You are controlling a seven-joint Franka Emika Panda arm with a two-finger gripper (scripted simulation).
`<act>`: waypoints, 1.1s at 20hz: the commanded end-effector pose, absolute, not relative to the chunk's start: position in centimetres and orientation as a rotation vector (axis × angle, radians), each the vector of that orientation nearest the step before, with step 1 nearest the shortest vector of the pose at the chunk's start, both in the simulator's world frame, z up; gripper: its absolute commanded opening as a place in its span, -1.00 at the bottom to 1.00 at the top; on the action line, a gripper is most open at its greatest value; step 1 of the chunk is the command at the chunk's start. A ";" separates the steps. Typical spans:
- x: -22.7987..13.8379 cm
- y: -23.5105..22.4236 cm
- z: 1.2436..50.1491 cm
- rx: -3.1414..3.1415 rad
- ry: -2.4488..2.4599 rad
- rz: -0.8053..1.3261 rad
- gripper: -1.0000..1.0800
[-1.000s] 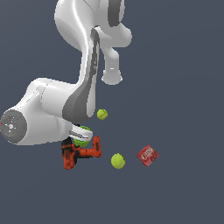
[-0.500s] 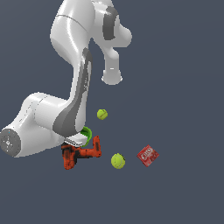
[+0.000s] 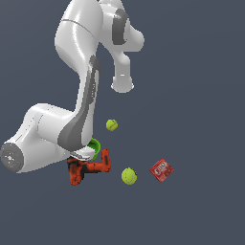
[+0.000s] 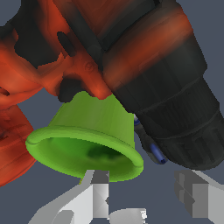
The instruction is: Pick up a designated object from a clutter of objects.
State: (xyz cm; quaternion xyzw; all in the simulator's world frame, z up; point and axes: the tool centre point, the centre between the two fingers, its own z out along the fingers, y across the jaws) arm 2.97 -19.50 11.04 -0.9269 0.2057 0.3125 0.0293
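The designated object, a bright green cup (image 4: pixel 89 135), lies on its side against the orange-black power drill (image 4: pixel 144 65), its dark opening facing the wrist camera. In the exterior view only a sliver of the cup (image 3: pixel 94 147) shows beside the arm's big white link, just above the drill (image 3: pixel 88 167). My gripper (image 4: pixel 148 197) is open, close in front of the cup's rim. One finger (image 4: pixel 98 192) overlaps the lower rim and the other finger (image 4: pixel 199 197) stands off to the side, with nothing held. The exterior view hides the gripper behind the arm.
A dark blue stick (image 4: pixel 151 146) pokes out between cup and drill. Two yellow-green balls (image 3: pixel 112 125) (image 3: pixel 128 176) and a red flat box (image 3: pixel 161 170) lie toward the exterior view's right of the drill.
The arm's lower link has swung down and toward the exterior view's left. The drill, balls and box have not moved.
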 end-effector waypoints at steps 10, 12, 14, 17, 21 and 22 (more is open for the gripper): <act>1.5 -19.0 9.0 -2.858 0.635 0.966 0.23; 1.4 -19.0 8.8 -2.857 0.636 0.967 0.23; 1.4 -19.0 8.8 -2.857 0.636 0.967 -1.00; 1.4 -19.0 8.8 -2.857 0.636 0.967 -1.00; 1.4 -19.0 8.8 -2.857 0.636 0.967 -1.00; 1.4 -19.0 8.8 -2.857 0.636 0.967 -1.00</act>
